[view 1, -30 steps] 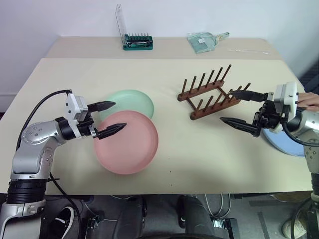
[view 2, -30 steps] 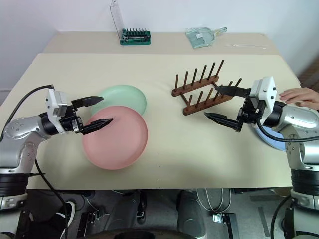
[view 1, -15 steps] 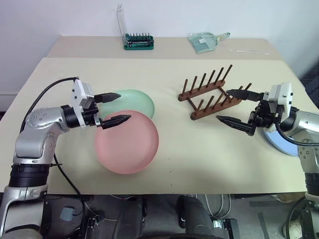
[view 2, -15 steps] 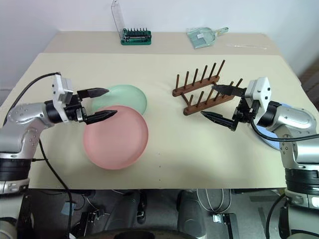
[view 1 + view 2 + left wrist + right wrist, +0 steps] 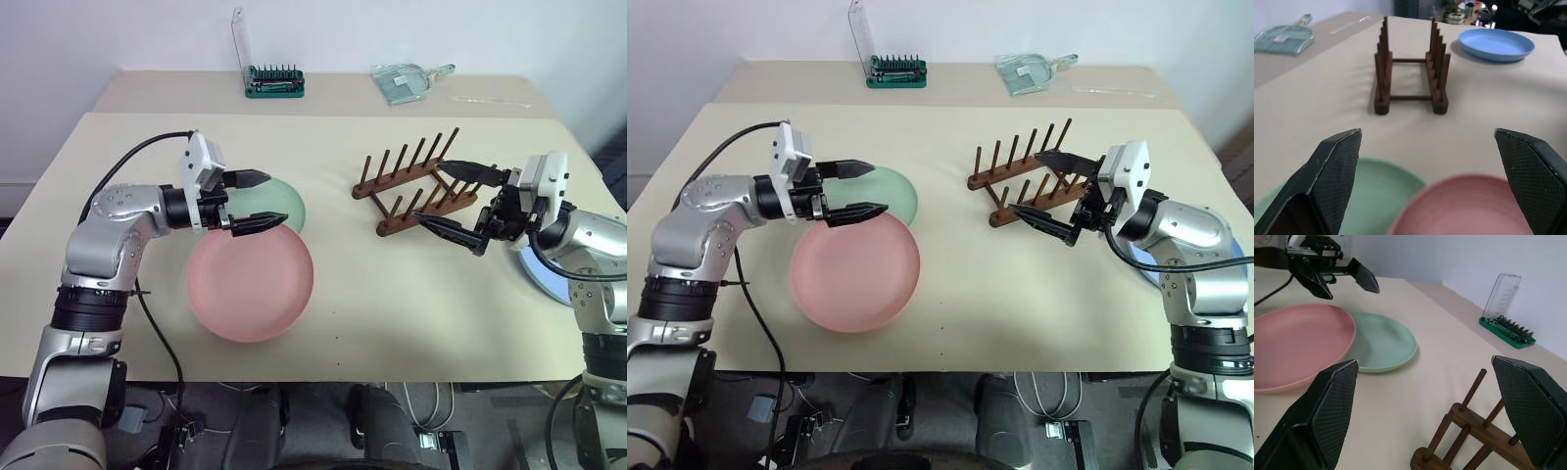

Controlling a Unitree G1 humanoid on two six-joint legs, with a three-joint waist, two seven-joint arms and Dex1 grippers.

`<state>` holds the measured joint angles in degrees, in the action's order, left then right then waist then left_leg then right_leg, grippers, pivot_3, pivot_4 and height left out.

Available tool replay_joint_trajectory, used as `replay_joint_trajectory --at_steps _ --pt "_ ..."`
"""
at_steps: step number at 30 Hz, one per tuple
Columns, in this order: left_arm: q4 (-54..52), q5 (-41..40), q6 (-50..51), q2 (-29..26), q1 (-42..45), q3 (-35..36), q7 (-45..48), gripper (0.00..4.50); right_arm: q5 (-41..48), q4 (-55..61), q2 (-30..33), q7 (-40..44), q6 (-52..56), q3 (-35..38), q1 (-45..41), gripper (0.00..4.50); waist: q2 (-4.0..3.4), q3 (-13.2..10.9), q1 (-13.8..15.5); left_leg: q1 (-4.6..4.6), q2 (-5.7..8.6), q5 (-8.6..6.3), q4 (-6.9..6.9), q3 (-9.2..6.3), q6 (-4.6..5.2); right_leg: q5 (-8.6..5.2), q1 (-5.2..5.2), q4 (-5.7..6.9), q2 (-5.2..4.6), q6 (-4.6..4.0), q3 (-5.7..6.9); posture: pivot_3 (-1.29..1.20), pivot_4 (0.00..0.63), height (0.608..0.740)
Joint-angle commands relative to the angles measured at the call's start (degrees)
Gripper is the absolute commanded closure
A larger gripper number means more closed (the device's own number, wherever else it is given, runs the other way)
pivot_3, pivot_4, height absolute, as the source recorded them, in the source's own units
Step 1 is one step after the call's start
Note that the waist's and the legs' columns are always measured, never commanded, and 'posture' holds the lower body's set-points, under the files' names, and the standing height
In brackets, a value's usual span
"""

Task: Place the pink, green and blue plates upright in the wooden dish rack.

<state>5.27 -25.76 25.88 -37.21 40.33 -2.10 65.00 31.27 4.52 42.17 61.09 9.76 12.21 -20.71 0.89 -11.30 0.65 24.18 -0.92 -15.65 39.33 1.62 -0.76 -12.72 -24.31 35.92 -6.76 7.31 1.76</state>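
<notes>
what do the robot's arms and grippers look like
Both arms are silver-grey metal with black joints. Each ends in a white block at the wrist and a gripper, left and right, of two black pointed fingers with textured pads. Black cables loop along both arms.

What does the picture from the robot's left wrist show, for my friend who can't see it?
The open left claw hangs over the pink plate and green plate. Across the table stands the empty wooden dish rack, the blue plate beyond it.
</notes>
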Motion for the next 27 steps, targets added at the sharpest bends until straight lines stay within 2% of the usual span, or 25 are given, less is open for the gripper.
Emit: replay_joint_trajectory --at_steps 1,7,12,15,20,27 --pt "2.52 2.20 2.06 3.05 4.14 -3.64 -0.94 0.00 0.61 3.07 1.24 -0.98 -0.80 4.23 2.84 0.06 0.00 0.00 0.25 0.00 0.00 0.00 0.00 0.00 0.00 0.00 0.00 0.00 0.00 0.00 0.00 0.00 0.150 0.724" --pt "9.67 8.26 5.02 10.28 11.38 -10.55 -4.31 0.00 1.53 5.28 4.89 -4.24 5.44 9.54 9.94 0.06 0.01 0.00 0.32 0.09 0.04 0.00 0.09 -0.03 0.01 0.00 0.01 0.00 -0.02 0.01 0.01 0.00 0.150 0.724" --pt "12.09 10.42 8.64 15.93 15.61 -14.12 -4.95 0.00 1.75 8.91 3.83 -6.60 6.93 13.51 17.92 0.06 0.02 0.00 0.02 0.06 0.02 0.00 0.05 -0.02 0.01 0.00 -0.03 0.00 0.01 0.01 -0.01 0.00 0.150 0.724" --pt "14.67 14.51 10.91 18.61 18.75 -18.08 -6.94 0.00 1.75 10.31 2.82 -7.86 6.20 13.64 19.35 0.06 0.01 0.01 0.04 0.04 0.03 0.00 0.05 0.00 0.01 0.00 -0.03 0.00 0.01 0.01 -0.04 0.00 0.150 0.724" --pt "20.85 21.13 6.80 22.67 21.78 -22.93 -9.44 0.00 1.43 11.49 1.26 -9.58 5.51 12.87 19.67 0.06 0.01 0.01 0.11 0.06 0.03 0.00 0.06 -0.02 0.01 0.00 -0.03 -0.01 0.01 0.01 -0.03 0.00 0.150 0.724" --pt "31.70 23.90 4.22 30.36 24.77 -21.06 -14.75 0.00 0.79 12.15 0.55 -10.54 4.40 12.74 20.60 0.06 0.02 0.00 0.18 0.10 0.05 -0.01 0.07 -0.03 0.03 0.00 -0.03 -0.05 0.00 0.01 -0.03 0.00 0.150 0.724"
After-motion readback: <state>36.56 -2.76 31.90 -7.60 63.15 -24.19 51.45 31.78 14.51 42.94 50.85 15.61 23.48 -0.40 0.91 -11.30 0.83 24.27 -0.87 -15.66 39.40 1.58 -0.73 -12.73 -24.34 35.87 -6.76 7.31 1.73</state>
